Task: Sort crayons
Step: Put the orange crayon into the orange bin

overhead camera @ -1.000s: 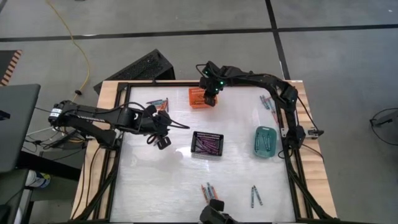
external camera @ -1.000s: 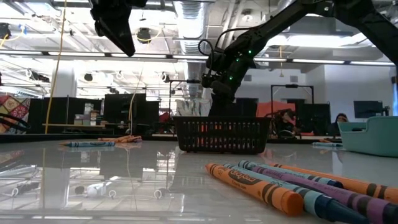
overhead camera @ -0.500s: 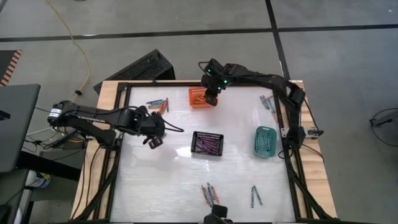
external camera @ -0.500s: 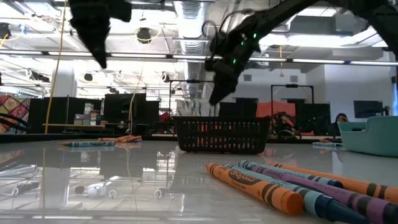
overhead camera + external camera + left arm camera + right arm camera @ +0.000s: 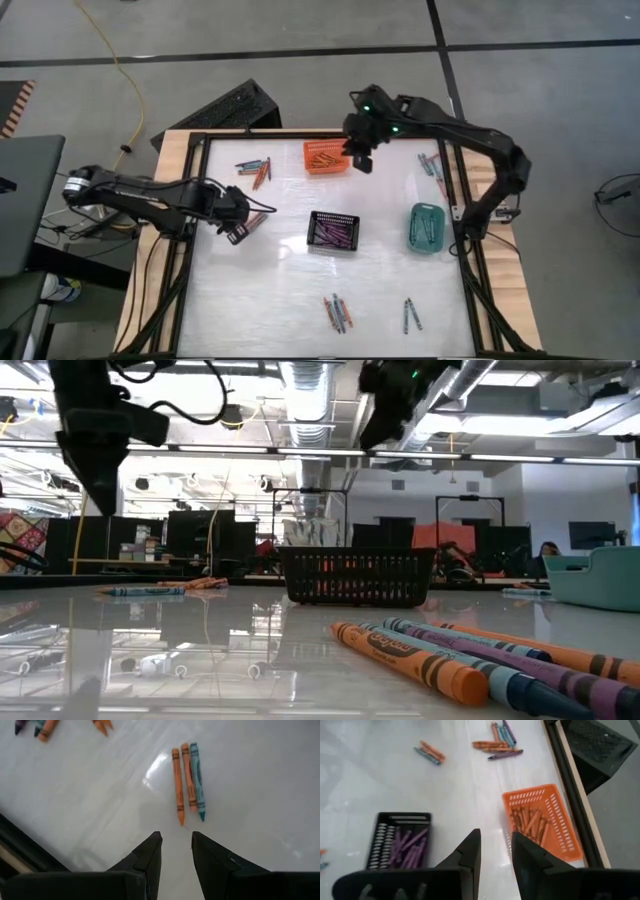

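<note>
Crayons lie in loose groups on the white table: at the far left [image 5: 255,168], at the far right [image 5: 430,165] and near the front edge [image 5: 337,312]. Two orange crayons and a teal one [image 5: 187,780] lie side by side just ahead of my left gripper [image 5: 176,840], which hangs open above the table's left part [image 5: 238,232], pointing steeply down. My right gripper [image 5: 496,837] is open and empty, high over the far side [image 5: 360,160], beside the orange basket [image 5: 545,822] that holds orange crayons. Purple crayons fill the black basket [image 5: 400,847].
The teal basket [image 5: 427,227] stands at the right, the black basket [image 5: 334,230] in the middle. A dark frame [image 5: 195,190] runs round the table. A black wedge-shaped box lies beyond the far left corner. More crayons [image 5: 411,315] lie near the front right.
My right gripper has risen from just over the orange basket and moved toward the table's right edge. My left gripper has come down and drawn back toward the table's left edge, turning as it went. No crayon has moved.
</note>
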Robot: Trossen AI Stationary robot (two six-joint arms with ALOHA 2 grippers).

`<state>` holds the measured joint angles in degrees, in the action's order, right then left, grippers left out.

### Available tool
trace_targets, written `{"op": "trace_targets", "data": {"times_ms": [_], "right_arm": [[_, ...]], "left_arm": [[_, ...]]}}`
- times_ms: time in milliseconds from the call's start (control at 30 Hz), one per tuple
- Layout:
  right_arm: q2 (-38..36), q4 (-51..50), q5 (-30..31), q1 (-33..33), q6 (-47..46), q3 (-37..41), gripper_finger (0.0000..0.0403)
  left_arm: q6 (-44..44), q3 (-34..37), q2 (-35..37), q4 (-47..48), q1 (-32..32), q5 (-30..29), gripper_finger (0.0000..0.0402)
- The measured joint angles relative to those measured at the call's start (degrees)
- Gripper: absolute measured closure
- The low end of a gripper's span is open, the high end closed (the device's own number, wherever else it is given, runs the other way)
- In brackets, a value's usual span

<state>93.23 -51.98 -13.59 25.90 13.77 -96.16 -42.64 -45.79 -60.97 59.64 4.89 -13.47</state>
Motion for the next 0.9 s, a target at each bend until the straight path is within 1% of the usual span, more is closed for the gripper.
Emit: {"op": "trace_targets", "data": {"times_ms": [233,400,633,900], "right_arm": [[-6.21,-5.95,0.18,-3.63,-2.67,0.0,0.0301],[-9.15,-9.72,0.19,-6.2,-4.18,0.0,0.0301],[-12.8,-16.22,0.22,-9.71,-7.42,0.0,0.0301],[-16.36,-17.97,0.74,-13.83,-9.97,0.02,0.0301]], "left_arm": [[-2.56,4.45,4.17,0.12,0.35,0.52,0.0303],[-3.15,7.14,6.59,-0.08,0.5,2.35,0.0303],[-4.78,8.9,9.37,0.42,3.74,2.12,0.0303],[-9.41,13.33,11.16,0.17,7.55,1.75,0.0303]]}}
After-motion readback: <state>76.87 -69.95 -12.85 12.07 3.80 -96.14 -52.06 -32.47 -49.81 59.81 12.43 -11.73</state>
